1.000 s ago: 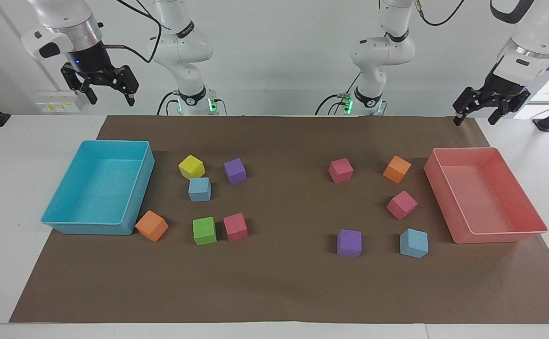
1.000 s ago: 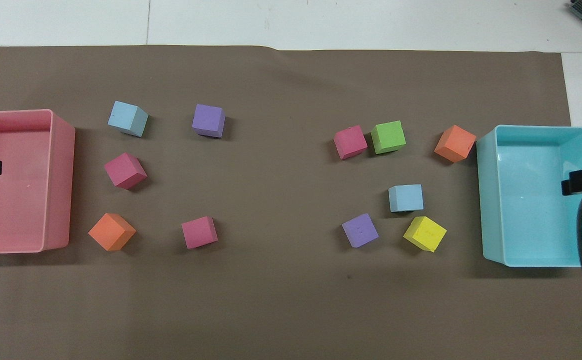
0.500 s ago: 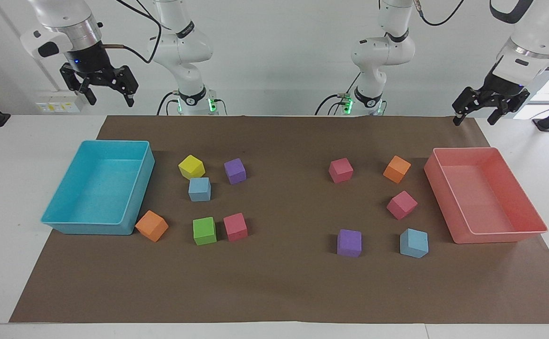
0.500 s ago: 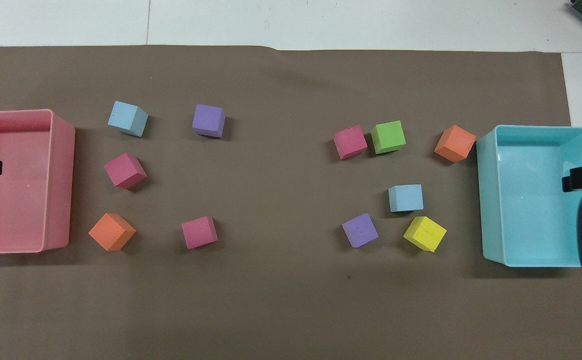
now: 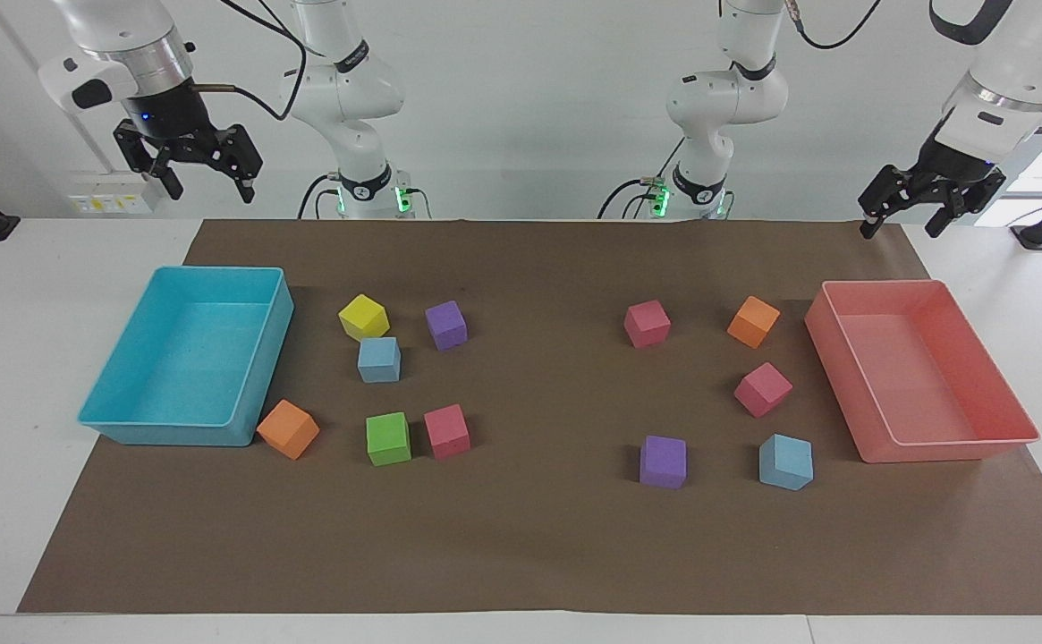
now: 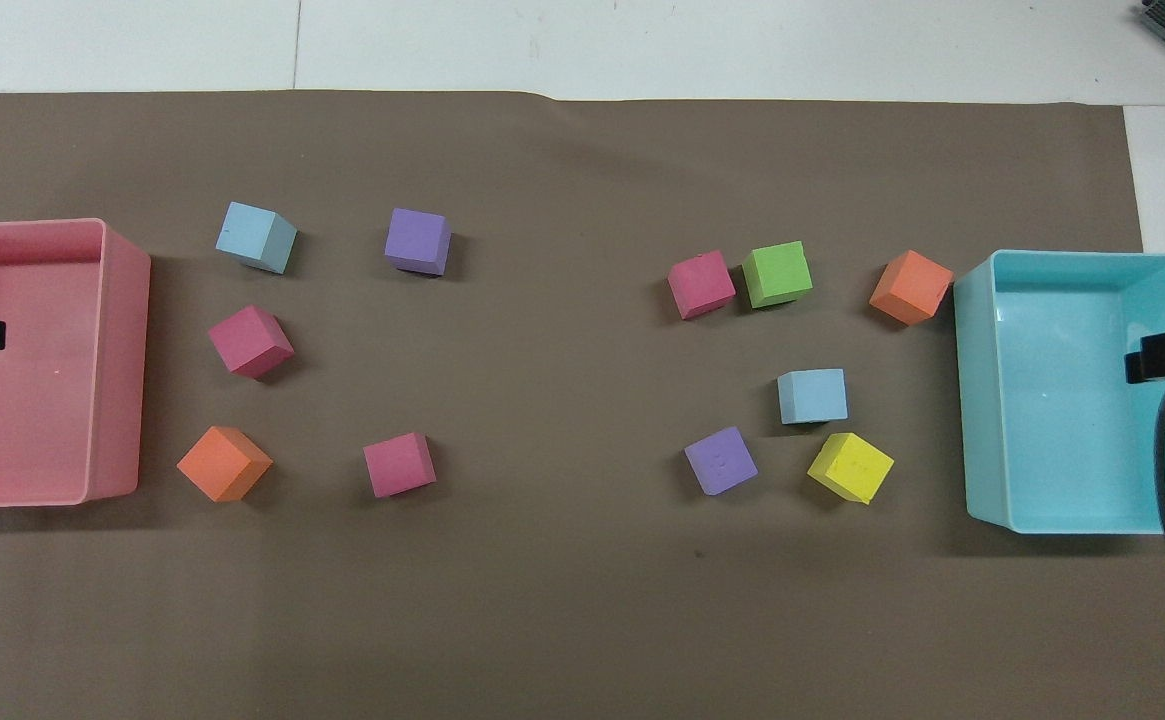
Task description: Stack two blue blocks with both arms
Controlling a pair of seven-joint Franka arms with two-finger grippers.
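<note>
Right gripper, black two-finger, hangs high over the robots' end of the big turquoise plastic tray, jaws spread, nothing held; left gripper, the same black build, is up near the robots' end of the pink plastic tray, fingers apart and empty too. Both arms wait. One sky-blue foam cube sits on the brown paper mat beside the turquoise tray, close to a yellow foam cube; the other sky-blue foam cube lies well apart, near the pink tray's corner farthest from the robots. These look light, soft, matte, probably grippy: pinch two opposite flat faces, gently. No labels or writing readable anywhere.
</note>
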